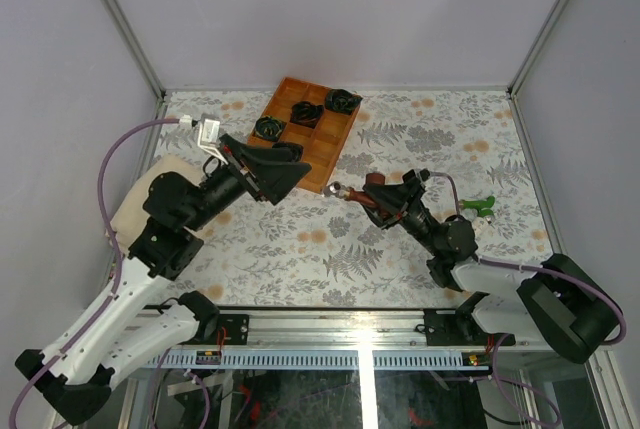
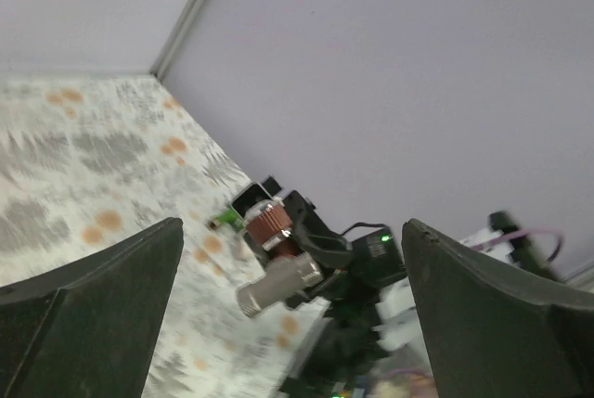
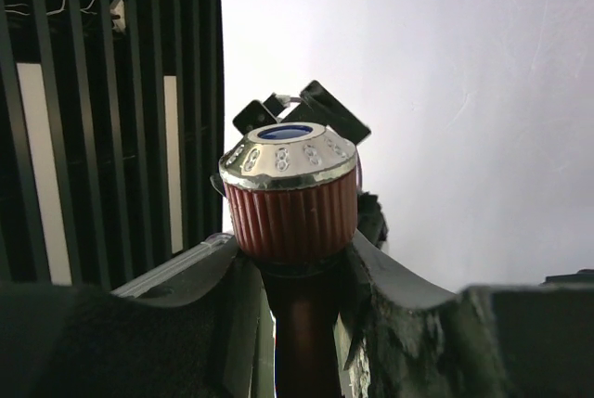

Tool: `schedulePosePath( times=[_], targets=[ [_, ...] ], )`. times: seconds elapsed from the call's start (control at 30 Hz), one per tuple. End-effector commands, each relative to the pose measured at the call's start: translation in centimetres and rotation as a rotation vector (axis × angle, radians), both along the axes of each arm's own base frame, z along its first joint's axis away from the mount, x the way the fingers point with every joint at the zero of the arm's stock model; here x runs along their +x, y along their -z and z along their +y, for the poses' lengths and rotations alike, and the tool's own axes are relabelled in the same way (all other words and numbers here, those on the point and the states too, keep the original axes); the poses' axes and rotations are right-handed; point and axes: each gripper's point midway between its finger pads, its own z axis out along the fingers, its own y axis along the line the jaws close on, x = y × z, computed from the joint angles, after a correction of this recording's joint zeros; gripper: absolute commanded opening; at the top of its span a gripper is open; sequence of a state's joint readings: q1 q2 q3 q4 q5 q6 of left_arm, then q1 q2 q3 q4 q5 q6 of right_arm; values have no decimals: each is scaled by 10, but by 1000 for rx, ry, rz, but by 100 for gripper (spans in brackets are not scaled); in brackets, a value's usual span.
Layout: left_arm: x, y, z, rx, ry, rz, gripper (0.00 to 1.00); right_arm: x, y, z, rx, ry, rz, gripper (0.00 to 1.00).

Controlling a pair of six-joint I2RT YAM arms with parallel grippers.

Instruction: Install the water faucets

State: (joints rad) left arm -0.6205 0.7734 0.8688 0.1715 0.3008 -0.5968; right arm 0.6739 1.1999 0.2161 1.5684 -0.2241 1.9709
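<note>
Seen from above, a table [image 1: 300,239] covered in a grey fern-and-flower cloth fills the middle of the frame, closed in by pale walls. Two robot arms reach up from the bottom edge. The left arm [image 1: 130,294], white and black, rises from the lower left; the right arm [image 1: 500,279] rises from the lower right. At upper centre lies an orange-brown wooden tray [image 1: 330,149] with compartments, four of which hold black-and-green coiled bundles [image 1: 341,101]. The left gripper [image 1: 296,171], just left of centre, has its dark fingers spread wide and holds nothing. The right gripper [image 1: 378,201], just right of centre, is clamped on the red-brown faucet [image 1: 345,193], whose silvery end points left toward the open fingers, with a gap between them. The right wrist view shows its ribbed red cap and silver rim standing above the jaws. The green faucet [image 1: 482,207] lies on the cloth at centre right, apart from both grippers.
</note>
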Motion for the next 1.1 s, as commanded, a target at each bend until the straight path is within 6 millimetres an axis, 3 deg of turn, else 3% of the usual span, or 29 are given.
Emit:
schedulePosePath(
  times=[0.0, 0.17, 0.27, 0.47, 0.87, 1.07],
  targets=[
    [6, 41, 5, -127, -62, 553, 100, -3, -41, -9, 74, 79, -179, 0],
    [-12, 52, -14, -265, 90, 895, 100, -1, -39, -6, 32, 115, -222, 0],
    [-14, 46, -16, -290, 99, 951, 100, 0, -37, -4, -13, 135, -241, 0],
    [-14, 60, -24, -294, 112, 1105, 100, 5, -32, 2, -157, 204, -305, 0],
    [-15, 61, -44, -279, 182, 1157, 85, 1, -38, 5, -188, 218, -380, 0],
    [-15, 66, -46, -283, 189, 1180, 74, 2, -36, 7, -204, 214, -389, 0]
  ],
)
